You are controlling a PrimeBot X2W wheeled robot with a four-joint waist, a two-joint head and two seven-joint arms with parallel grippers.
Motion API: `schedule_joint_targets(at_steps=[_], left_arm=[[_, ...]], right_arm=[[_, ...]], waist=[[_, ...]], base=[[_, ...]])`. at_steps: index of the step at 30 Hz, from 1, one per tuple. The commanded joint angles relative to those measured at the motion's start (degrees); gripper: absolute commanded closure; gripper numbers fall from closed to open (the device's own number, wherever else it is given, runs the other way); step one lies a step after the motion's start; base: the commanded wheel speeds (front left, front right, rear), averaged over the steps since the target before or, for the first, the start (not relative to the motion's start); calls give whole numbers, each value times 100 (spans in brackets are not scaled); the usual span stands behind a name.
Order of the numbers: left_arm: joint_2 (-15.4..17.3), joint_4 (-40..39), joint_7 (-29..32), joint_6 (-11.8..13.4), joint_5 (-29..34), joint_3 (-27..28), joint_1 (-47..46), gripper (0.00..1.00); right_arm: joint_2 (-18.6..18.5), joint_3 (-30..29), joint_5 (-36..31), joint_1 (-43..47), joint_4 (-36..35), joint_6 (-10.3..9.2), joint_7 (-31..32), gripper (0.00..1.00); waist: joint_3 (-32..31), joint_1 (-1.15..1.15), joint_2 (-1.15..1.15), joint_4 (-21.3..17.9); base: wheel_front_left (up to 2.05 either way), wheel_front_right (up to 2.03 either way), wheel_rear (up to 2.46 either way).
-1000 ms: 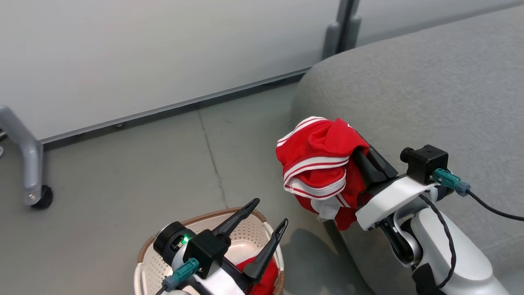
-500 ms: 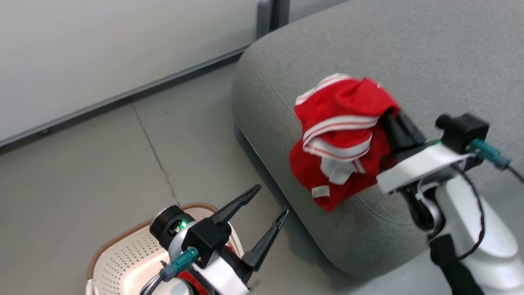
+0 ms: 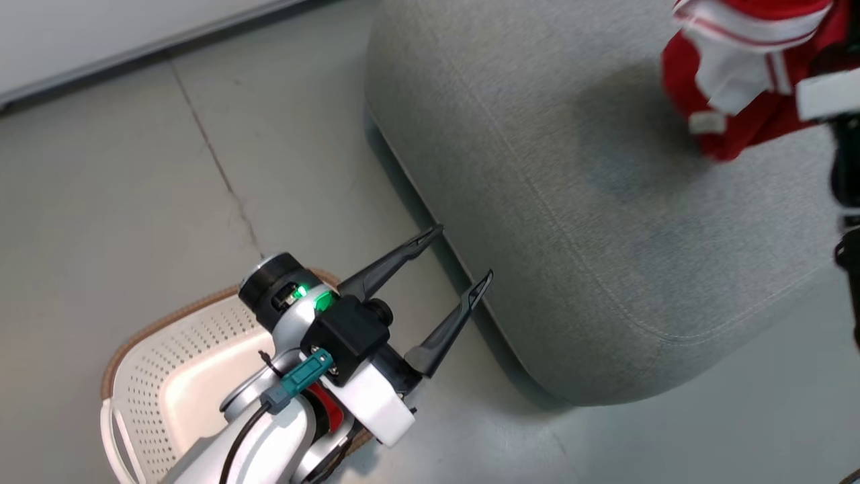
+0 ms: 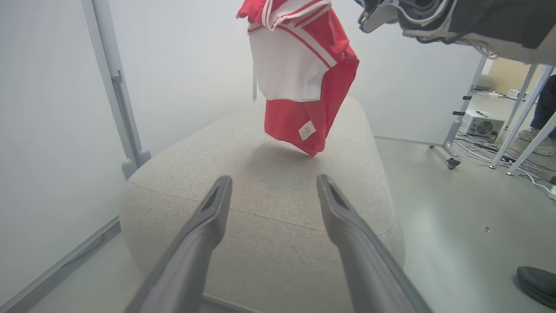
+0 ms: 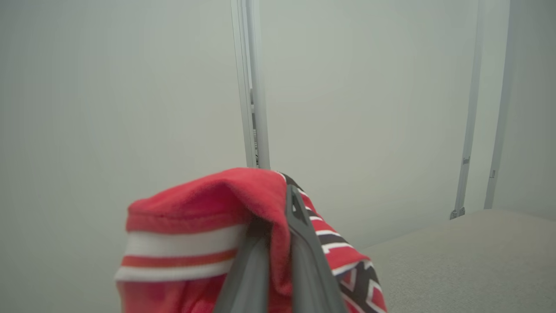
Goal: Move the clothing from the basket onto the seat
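Observation:
The red clothing (image 3: 746, 67) with white striped trim hangs above the grey seat (image 3: 571, 235), clear of its top. My right gripper (image 5: 289, 195) is shut on a fold of that clothing (image 5: 195, 226). In the left wrist view the clothing (image 4: 299, 78) dangles over the seat (image 4: 260, 208), with a small label near its lower corner. My left gripper (image 3: 458, 255) is open and empty, above the floor between the basket (image 3: 148, 376) and the seat's rounded end. A patch of red fabric (image 3: 332, 410) shows under my left wrist, by the basket.
Grey floor lies around the seat's end. White partition panels on metal posts (image 4: 117, 87) stand behind the seat. Wheeled frames, cables and a white box (image 4: 480, 124) sit at the far right. A dark shoe (image 4: 536, 282) rests on the floor.
The head camera has swung right and down. My right gripper has carried the clothing from the seat's end edge further in over the seat. The left gripper stays open near the basket.

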Motion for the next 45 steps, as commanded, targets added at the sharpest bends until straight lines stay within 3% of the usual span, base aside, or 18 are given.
schedule_joint_targets(at_steps=[1, 8, 17, 18, 19, 28, 37, 45], left_arm=[[42, -34, 9, -23, 36, 25, -110, 0], [94, -171, 104, -58, 131, -56, -489, 0], [152, -214, 108, -92, 208, -127, -747, 0], [164, -196, 100, -88, 209, -124, -751, 0], [168, -175, 73, -77, 201, -123, -765, 0], [122, 39, -96, -20, 97, -144, -696, 0], [-19, 484, -383, 114, -110, -116, -388, 0], [-135, 835, -689, 364, -438, 106, 12, 0]], right_arm=[[-41, -57, 38, -93, 26, 12, -52, 100], [-212, -475, -48, -197, 453, 12, -49, 100], [-146, -1573, -605, 141, 1776, 12, -50, 98], [-116, -1654, -657, 138, 1887, 12, -49, 64], [-97, -1743, -746, 118, 2037, 12, -39, 0], [40, -1768, -1075, 252, 2208, 11, -37, 0], [188, -1279, -1143, 997, 2383, 11, -38, 0], [161, -1125, -1090, 1810, 1815, 11, -38, 0]], waist=[[297, 0, 0, 164], [944, 0, 0, 477], [1473, 0, 0, 854], [1498, 0, 0, 870], [1535, 0, 0, 898], [1250, 0, 0, 912], [445, 0, 0, 1057], [-218, 0, 0, 1314]], base=[[0, 0, 0], [0, 0, 0], [0, 0, 0], [0, 0, 0], [0, 0, 0], [0, 0, 0], [0, 0, 0], [0, 0, 0]])
